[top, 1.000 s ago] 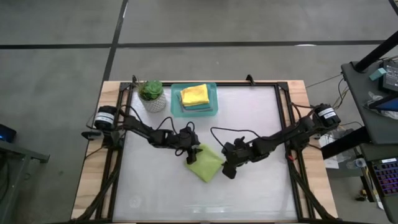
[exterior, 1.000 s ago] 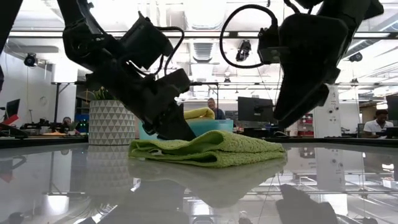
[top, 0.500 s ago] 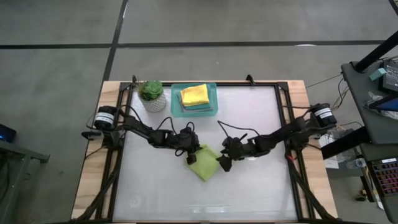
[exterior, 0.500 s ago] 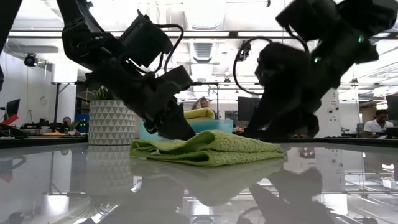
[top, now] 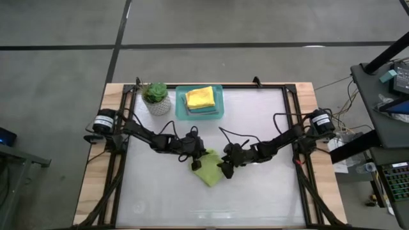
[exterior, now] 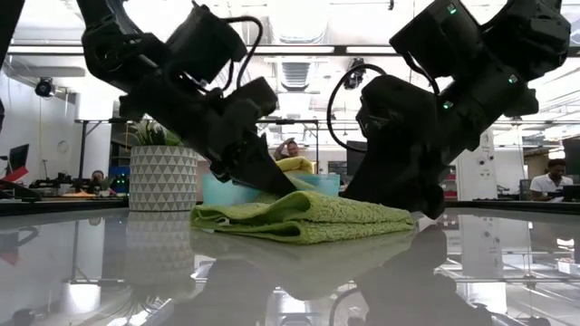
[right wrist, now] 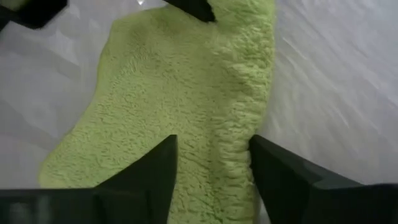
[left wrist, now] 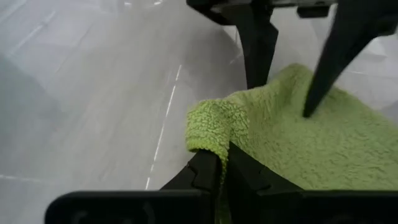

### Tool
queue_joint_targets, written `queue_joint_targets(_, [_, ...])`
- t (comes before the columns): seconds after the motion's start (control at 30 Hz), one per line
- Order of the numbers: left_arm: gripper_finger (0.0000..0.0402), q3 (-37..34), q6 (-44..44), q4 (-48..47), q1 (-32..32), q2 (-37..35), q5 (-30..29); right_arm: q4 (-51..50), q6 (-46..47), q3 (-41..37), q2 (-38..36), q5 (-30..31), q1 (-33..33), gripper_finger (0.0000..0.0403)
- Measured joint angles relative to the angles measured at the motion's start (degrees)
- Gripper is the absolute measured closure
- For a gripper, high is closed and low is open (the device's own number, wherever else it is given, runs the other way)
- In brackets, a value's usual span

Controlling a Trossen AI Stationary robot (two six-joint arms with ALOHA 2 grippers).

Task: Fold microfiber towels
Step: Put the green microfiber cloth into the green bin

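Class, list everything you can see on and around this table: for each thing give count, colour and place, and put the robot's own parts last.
Lime green towel: one, lime green, folded, mid-table between the two grippers.
Tray: one, teal, far edge of the table, beside the plant.
Yellow towel: one, yellow, folded, top of the stack in the tray.
Other folded towels under it: teal and grey edges show; count unclear.
Potted plant: one, green in a white patterned pot, far left corner.
Table: one, pale top, wooden border.
Left gripper: jaws shut on the lime green towel's edge.
Right gripper: jaws apart, straddling the towel's opposite edge.
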Motion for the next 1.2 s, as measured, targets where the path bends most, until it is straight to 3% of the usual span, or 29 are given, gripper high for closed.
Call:
queue_joint_targets(0.37, [0.0398, -0.78, 1.48, -0.25, -0.65, -2.63, -1.55, 1.04, -4.8, 0.04, -0.26, -1.23, -0.25, 0.0384])
queue_joint_targets(0.73, [0.0398, -0.87, 7.16, -2.19, -0.58, -8.57, -4.73, -3.02, -14.03, 0.17, -5.83, -1.69, -4.34, 0.0393])
queue_joint_targets(1.2, [0.0398, -0.95, 14.2, -6.32, 1.86, -16.53, -19.69, -11.68, -33.75, 3.25, -14.63, -3.27, -16.04, 0.0394])
